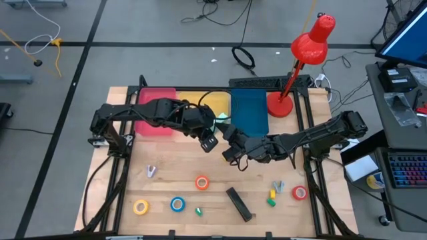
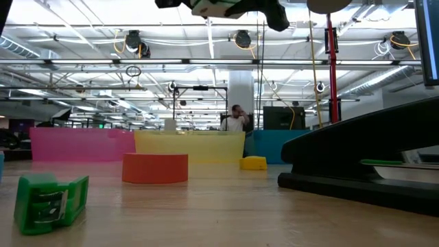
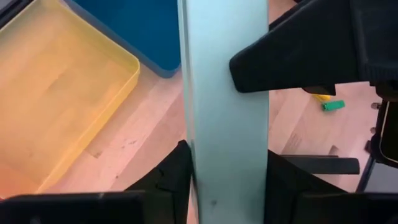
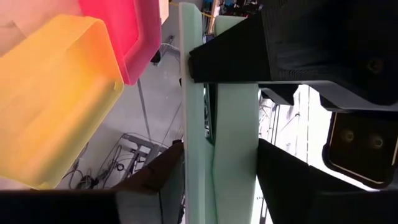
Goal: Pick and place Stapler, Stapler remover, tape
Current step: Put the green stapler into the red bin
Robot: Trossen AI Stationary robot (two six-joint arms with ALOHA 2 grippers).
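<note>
Grippers meet just beside the front edge of the shallow yellow plastic tray (image 1: 217, 103), raised off the pale wooden table (image 1: 167, 173). The left gripper (image 1: 209, 138) is clenched on a pale mint-green stapler (image 3: 224, 93), a long, flat-sided body; in the left wrist view its dark fingers (image 3: 174, 177) press against both sides. The right gripper (image 4: 221, 168) grasps the same stapler from the other end, and in its wrist view the body stands between both its pads. The stapler is therefore held by both arms at once, in the air, near the yellow tray's front corner.

A pink plastic tray (image 1: 157, 110) touches the yellow tray on one side and a blue plastic tray (image 1: 249, 110) on the other. Beyond the blue tray, well apart from the yellow one, stands a red desk lamp (image 1: 310, 43).

The other items lie on the table in front of the yellow tray:
- The orange-red tape roll (image 1: 201, 182) is the nearest roll to it.
- The blue tape roll (image 1: 177, 204) and the yellow tape roll (image 1: 141, 207) lie farther off, toward the pink tray's side.
- The red tape roll (image 1: 299, 193) lies far off, toward the lamp's side.
- A black stapler (image 1: 239, 203) lies slantwise, well apart from the tray.
- A small grey metal staple remover (image 1: 151, 172) lies on the pink tray's side.
</note>
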